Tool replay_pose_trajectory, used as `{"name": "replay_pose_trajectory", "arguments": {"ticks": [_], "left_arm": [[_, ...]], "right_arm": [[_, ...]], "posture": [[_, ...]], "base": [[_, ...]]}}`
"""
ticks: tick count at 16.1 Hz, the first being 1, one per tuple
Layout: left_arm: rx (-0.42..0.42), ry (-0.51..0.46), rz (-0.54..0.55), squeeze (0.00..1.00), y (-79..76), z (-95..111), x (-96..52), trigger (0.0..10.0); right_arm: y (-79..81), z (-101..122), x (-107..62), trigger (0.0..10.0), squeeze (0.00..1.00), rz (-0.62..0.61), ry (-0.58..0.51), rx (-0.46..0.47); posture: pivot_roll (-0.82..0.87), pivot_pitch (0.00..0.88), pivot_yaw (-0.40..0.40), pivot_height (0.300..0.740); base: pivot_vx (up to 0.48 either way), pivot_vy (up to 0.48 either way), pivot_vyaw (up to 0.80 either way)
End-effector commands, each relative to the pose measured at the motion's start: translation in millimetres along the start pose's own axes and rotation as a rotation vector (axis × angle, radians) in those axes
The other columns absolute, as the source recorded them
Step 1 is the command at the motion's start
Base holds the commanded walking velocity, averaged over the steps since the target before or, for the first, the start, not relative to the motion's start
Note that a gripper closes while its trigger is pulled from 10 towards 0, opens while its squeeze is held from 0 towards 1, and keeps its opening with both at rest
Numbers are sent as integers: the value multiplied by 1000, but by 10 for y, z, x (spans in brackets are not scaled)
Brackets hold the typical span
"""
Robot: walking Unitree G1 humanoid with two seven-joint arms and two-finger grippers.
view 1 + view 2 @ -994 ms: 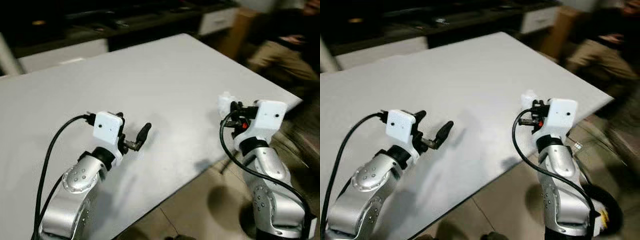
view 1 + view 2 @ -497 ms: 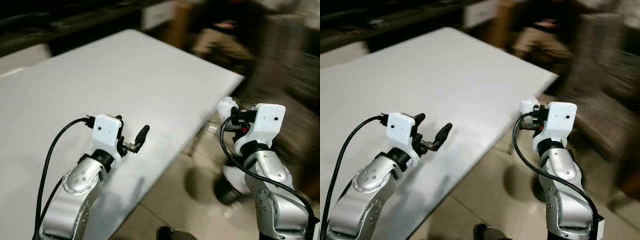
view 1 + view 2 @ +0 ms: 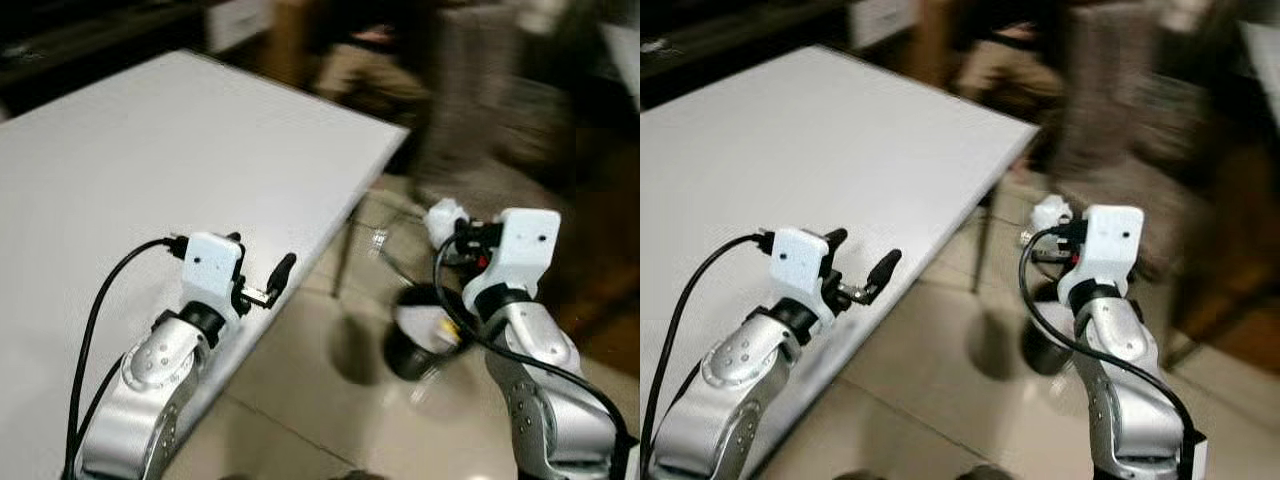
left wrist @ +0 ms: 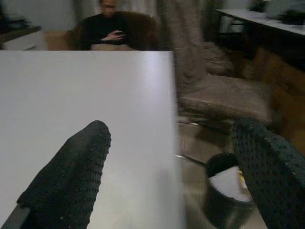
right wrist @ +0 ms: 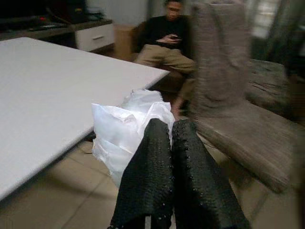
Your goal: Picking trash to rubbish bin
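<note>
Here, one crumpled white bag (image 5: 127, 131) pinched by right gripper (image 5: 172, 143), left gripper (image 4: 171, 157) spread, one bin (image 4: 228, 193)

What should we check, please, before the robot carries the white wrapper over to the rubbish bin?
1. Right hand shut on the crumpled white wrapper: ok.
2. Wrapper secure: cannot tell; most of it bulges beyond the fingertips.
3. Rubbish bin located: ok, on the floor beside the table's corner, below the right hand.
4. Bin opening free: cannot tell; something white already lies inside.
5. Left hand open and holding nothing, over the white table edge: ok.
6. Seated person apart from the bin: ok, beyond the table's far corner.
</note>
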State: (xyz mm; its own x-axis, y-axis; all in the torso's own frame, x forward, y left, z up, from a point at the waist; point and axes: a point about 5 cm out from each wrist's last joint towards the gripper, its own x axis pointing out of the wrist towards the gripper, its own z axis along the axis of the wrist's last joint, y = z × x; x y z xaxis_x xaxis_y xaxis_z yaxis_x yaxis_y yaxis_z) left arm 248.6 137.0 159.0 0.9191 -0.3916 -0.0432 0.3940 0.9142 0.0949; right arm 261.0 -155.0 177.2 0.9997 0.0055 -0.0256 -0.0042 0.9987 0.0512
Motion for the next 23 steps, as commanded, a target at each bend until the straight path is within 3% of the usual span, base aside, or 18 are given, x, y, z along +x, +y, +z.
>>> {"name": "replay_pose_trajectory", "arguments": {"ticks": [1, 6, 10, 14, 16, 23], "left_arm": [[3, -5, -24, 0, -56, 6, 8, 10000], [8, -1, -20, 0, -34, -1, 3, 10000], [-55, 45, 0, 0, 2, -63, 13, 10000], [-59, 39, 37, 0, 23, -89, 24, 10000], [-61, 54, 58, 0, 53, -388, -30, 10000], [-12, 149, -5, 0, -26, -864, -38, 10000]], "right_arm": [[-62, 24, -24, 10000, 0, -30, 4, -12], [-27, -32, -41, 10000, 0, 7, 49, -56], [19, -122, -56, 10000, 0, 41, 105, -63], [53, -250, -49, 10000, 0, 89, 153, -74], [-10, -591, 37, 10000, 0, 109, 212, -89], [-98, -1086, 130, 10000, 0, 86, 286, -129]], "posture": [[-78, 109, -75, 740], [-80, 116, -76, 740], [-81, 118, -75, 740], [-86, 117, -66, 740], [-94, 118, -55, 740], [-77, 122, -55, 740]], "base": [[0, -322, -800], [0, -321, -480], [0, 251, 0], [0, 0, 0], [0, 0, 0], [36, 0, 0]]}}
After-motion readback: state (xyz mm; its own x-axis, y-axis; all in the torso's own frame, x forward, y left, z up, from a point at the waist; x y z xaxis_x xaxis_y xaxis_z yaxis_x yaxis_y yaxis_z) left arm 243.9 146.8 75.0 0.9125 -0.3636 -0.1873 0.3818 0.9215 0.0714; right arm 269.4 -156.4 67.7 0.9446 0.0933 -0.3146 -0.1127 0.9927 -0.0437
